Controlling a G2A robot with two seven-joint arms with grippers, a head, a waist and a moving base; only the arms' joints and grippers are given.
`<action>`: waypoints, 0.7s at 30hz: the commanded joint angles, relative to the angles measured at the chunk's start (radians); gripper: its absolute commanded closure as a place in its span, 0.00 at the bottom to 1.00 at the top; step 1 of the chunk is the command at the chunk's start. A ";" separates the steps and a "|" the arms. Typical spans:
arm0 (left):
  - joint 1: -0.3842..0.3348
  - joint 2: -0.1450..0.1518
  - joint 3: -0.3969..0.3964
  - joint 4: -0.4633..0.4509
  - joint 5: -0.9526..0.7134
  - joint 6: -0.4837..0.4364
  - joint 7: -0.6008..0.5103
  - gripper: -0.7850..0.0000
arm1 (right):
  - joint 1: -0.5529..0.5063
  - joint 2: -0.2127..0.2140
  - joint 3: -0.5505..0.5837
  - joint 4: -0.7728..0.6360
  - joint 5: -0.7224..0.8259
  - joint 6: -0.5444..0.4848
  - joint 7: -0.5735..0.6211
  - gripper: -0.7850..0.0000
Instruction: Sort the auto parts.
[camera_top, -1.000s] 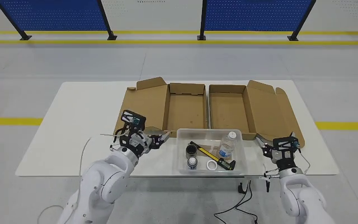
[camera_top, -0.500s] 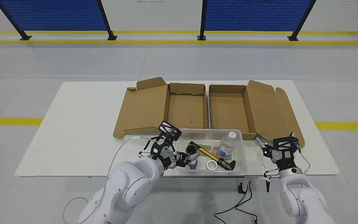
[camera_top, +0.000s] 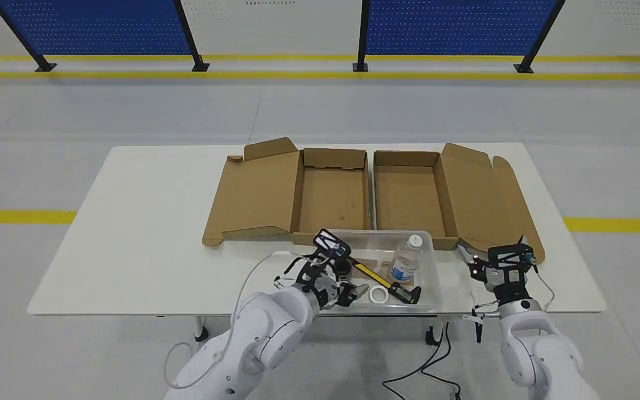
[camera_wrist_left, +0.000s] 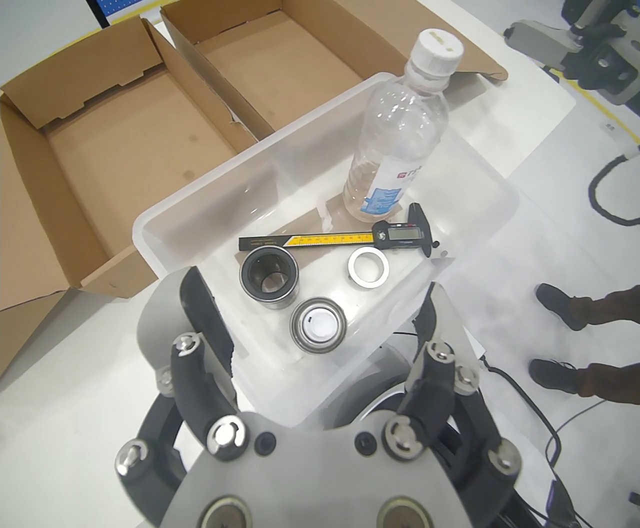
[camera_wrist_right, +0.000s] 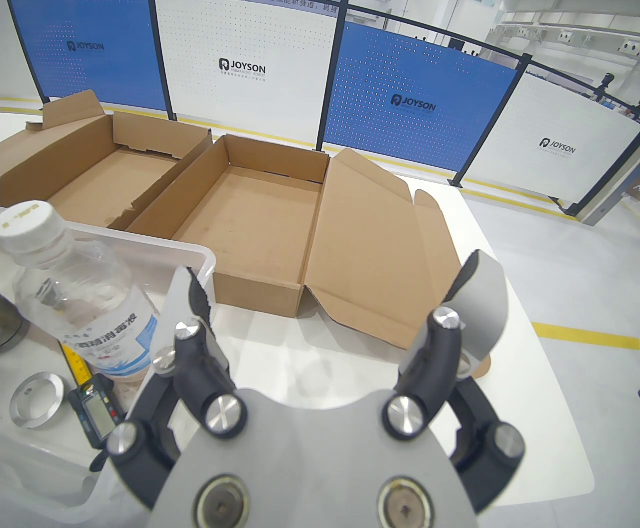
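Spread apart, the left hand (camera_wrist_left: 315, 295) hangs over the bin (camera_wrist_left: 250, 147) at the bench's (camera_top: 130, 230) front edge, likely to lift the bearing (camera_wrist_left: 269, 296) inside into a box (camera_top: 334, 200) behind; the right hand (camera_wrist_right: 335, 280), also spread, sits aside.

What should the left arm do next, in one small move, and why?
Probably lower the left end effector straight toward the small bearing in the clear bin. It hangs open above the bin, holding nothing, and that bearing lies nearest, centred in front of it.
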 joint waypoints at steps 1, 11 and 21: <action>-0.010 -0.004 0.007 0.020 0.001 0.008 0.001 0.29 | 0.000 0.000 0.000 0.000 0.000 0.000 0.000 0.00; -0.017 -0.012 0.020 0.055 0.014 0.012 -0.042 0.20 | 0.000 0.000 0.000 0.000 0.000 0.000 0.000 0.00; -0.018 -0.018 0.031 0.055 0.042 0.018 -0.077 0.44 | 0.000 0.000 0.000 0.000 0.000 0.000 0.000 0.00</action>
